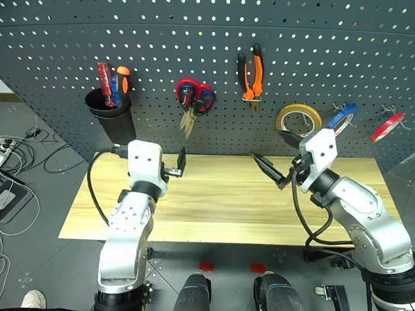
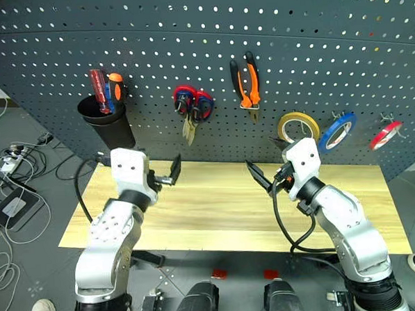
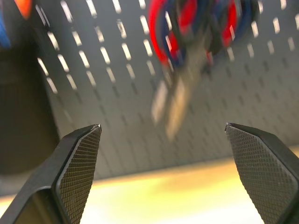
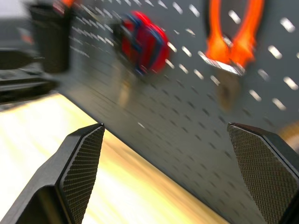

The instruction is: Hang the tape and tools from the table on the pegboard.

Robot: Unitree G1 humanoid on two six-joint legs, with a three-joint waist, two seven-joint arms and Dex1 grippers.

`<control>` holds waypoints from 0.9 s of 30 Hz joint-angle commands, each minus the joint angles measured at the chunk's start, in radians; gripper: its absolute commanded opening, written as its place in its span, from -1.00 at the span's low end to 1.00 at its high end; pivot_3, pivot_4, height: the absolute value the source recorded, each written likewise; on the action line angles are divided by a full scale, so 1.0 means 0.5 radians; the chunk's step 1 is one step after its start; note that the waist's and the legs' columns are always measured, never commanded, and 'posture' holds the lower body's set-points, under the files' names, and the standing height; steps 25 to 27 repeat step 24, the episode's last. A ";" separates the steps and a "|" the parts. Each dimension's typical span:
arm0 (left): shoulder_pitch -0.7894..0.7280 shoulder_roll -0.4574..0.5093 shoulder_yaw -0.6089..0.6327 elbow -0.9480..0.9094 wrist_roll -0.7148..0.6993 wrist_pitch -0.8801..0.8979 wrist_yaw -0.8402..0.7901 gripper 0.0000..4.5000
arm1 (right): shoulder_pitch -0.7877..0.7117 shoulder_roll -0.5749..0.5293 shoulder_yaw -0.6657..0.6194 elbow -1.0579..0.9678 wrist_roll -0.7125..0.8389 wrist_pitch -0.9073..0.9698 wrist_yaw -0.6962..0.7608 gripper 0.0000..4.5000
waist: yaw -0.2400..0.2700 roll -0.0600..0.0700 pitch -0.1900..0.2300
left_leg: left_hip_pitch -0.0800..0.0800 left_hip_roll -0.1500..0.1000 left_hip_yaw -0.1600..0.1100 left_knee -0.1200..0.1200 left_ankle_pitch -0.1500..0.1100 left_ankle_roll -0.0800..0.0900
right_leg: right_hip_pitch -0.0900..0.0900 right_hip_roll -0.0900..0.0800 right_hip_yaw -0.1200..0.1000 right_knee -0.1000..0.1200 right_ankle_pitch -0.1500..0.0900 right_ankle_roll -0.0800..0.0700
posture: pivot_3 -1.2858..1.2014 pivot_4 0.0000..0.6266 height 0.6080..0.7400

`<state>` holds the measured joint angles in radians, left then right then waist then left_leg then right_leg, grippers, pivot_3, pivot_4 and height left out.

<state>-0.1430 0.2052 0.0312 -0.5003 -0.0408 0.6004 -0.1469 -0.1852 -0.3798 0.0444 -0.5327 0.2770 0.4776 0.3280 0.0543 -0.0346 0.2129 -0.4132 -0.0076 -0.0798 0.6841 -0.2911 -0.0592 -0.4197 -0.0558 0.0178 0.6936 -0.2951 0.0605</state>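
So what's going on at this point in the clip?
Both grippers are open and hold nothing: the left gripper and right gripper hang above the table. On the pegboard hang the pliers, the yellow tape and the scissors; the screwdriver stands in the black cup. The hanging looks done.

head: 2 eyes, down | wrists: near pegboard (image 1: 270,27) (both)
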 commanded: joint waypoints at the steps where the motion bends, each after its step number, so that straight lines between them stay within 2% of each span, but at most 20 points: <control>1: 0.099 -0.051 -0.009 0.044 -0.065 0.049 -0.021 0.99 | 0.086 0.055 -0.009 0.017 -0.176 0.075 -0.216 1.00 | 0.000 0.003 -0.011 | 0.001 0.000 0.000 -0.001 0.000 0.000 | 0.000 0.000 0.001 -0.001 0.000 0.000 | 0.17 -0.42 1.00; 6: 0.077 -0.053 0.011 0.260 -0.097 0.051 -0.041 0.99 | 0.196 0.161 -0.080 0.175 -0.284 0.224 -0.419 1.00 | 0.006 0.004 -0.027 | 0.005 0.000 0.002 -0.004 0.000 0.000 | 0.005 0.000 0.001 -0.006 0.000 0.000 | 0.16 -0.48 1.00; 12: 0.110 -0.045 -0.004 0.491 -0.088 -0.079 -0.077 0.99 | 0.314 0.304 -0.133 0.265 -0.322 0.357 -0.565 1.00 | 0.002 0.018 -0.054 | 0.027 0.001 0.002 -0.014 -0.001 0.001 | 0.030 0.001 0.001 -0.022 0.000 0.000 | 0.15 -0.51 1.00; 16: 0.163 -0.034 -0.054 0.563 -0.074 -0.139 -0.121 0.99 | 0.354 0.382 -0.171 0.306 -0.305 0.442 -0.591 1.00 | 0.000 0.025 -0.067 | 0.027 0.000 0.003 -0.014 -0.001 0.002 | 0.030 0.001 0.002 -0.023 0.000 0.000 | 0.15 -0.51 1.00; 27: 0.180 -0.035 -0.081 0.565 -0.080 -0.143 -0.133 0.99 | 0.393 0.398 -0.167 0.280 -0.327 0.461 -0.584 1.00 | -0.002 0.028 -0.076 | 0.027 0.000 0.003 -0.014 -0.004 0.008 | 0.030 0.001 0.003 -0.024 0.000 0.000 | 0.14 -0.49 1.00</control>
